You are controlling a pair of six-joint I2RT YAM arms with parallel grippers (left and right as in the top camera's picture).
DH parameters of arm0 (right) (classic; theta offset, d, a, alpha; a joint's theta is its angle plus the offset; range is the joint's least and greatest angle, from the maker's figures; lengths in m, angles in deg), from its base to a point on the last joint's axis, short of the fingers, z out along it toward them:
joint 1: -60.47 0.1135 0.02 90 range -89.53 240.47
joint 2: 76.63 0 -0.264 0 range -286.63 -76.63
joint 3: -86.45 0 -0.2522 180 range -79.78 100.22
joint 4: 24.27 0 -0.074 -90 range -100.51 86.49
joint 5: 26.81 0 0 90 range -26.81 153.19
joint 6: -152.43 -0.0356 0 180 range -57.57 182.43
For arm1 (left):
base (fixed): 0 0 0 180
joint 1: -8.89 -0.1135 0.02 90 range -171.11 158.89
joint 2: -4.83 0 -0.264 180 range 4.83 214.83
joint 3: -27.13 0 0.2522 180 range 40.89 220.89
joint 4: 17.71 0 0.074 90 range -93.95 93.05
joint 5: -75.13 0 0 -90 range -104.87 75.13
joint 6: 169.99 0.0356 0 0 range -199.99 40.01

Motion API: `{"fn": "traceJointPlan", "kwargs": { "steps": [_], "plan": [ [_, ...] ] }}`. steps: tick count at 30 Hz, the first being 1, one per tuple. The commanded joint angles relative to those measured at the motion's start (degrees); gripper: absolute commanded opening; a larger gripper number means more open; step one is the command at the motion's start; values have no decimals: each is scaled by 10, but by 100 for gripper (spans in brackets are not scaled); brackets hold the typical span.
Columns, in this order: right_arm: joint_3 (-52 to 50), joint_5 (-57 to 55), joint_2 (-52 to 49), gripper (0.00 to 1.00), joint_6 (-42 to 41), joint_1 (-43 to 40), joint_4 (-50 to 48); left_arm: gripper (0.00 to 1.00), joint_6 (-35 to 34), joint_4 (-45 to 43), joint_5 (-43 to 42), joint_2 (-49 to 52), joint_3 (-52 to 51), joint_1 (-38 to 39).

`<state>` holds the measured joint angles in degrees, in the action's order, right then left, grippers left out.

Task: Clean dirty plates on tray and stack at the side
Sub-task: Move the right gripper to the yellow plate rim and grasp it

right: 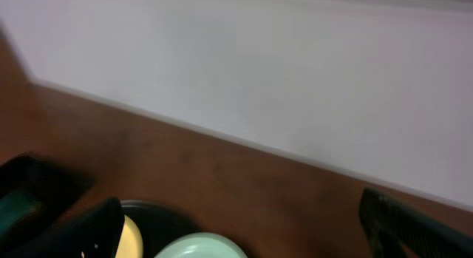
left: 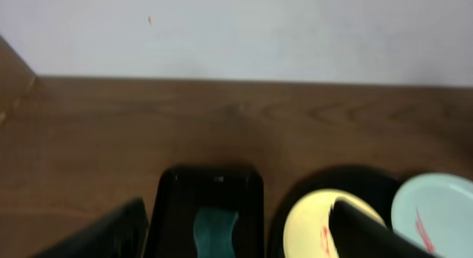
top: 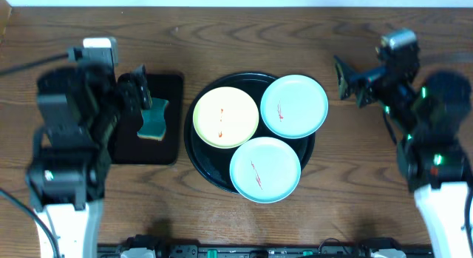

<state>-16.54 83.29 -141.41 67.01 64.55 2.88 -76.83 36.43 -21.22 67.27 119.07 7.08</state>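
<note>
Overhead, left gripper (top: 145,94) hangs spread above the sponge (top: 154,120) on the rectangular tray (top: 170,140), right gripper (top: 346,80) spread beside the round tray (top: 198,153) carrying three plates (top: 225,116); left wrist view crops plates; right wrist view blurry, fingers possibly hiding them.

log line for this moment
plates: three smeared, on tray | sponge: on rectangular tray | left gripper: open, near sponge | right gripper: open, empty
</note>
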Motion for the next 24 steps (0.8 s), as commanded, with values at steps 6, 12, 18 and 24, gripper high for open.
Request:
{"fn": "traceJointPlan", "kwargs": {
  "steps": [6,12,18,24],
  "plan": [
    [209,114,-150,99,2,12,201,79,-3,160,-58,170,159,1],
    [251,153,-201,99,2,35,261,79,-5,157,-116,254,160,1],
    [251,155,-227,99,-24,36,255,79,-5,158,-117,314,159,1],
    [250,95,-308,99,-143,70,217,79,-5,160,-116,334,159,1]
  ]
}}
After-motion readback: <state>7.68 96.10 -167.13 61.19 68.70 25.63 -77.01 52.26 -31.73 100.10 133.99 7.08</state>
